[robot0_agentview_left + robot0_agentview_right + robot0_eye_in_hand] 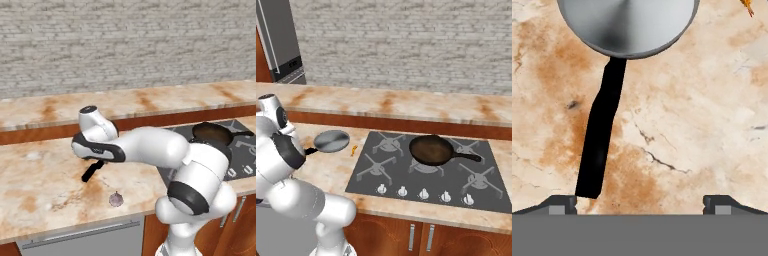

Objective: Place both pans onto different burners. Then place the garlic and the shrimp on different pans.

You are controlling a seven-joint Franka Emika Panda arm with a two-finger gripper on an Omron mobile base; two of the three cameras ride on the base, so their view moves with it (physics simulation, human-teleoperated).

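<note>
The silvery steel pan (332,141) lies on the marble counter left of the cooktop, and its bowl (627,25) fills the top of the hand view. Its black handle (604,130) (92,171) runs down toward the left fingertip (562,204). My gripper (641,204) hovers above the counter, open and holding nothing, with the handle's end just inside the left finger. The dark pan (431,150) (212,132) rests on the middle burner. The orange shrimp (354,149) (747,6) lies between the steel pan and the cooktop. The garlic (116,199) sits near the counter's front edge.
The dark grey cooktop (406,175) has free burners at the front left (373,167), back left (388,142) and right (481,180), with white knobs (423,192) along its front. A raised back ledge (406,105) and a brick wall stand behind. A fridge (278,45) stands far left.
</note>
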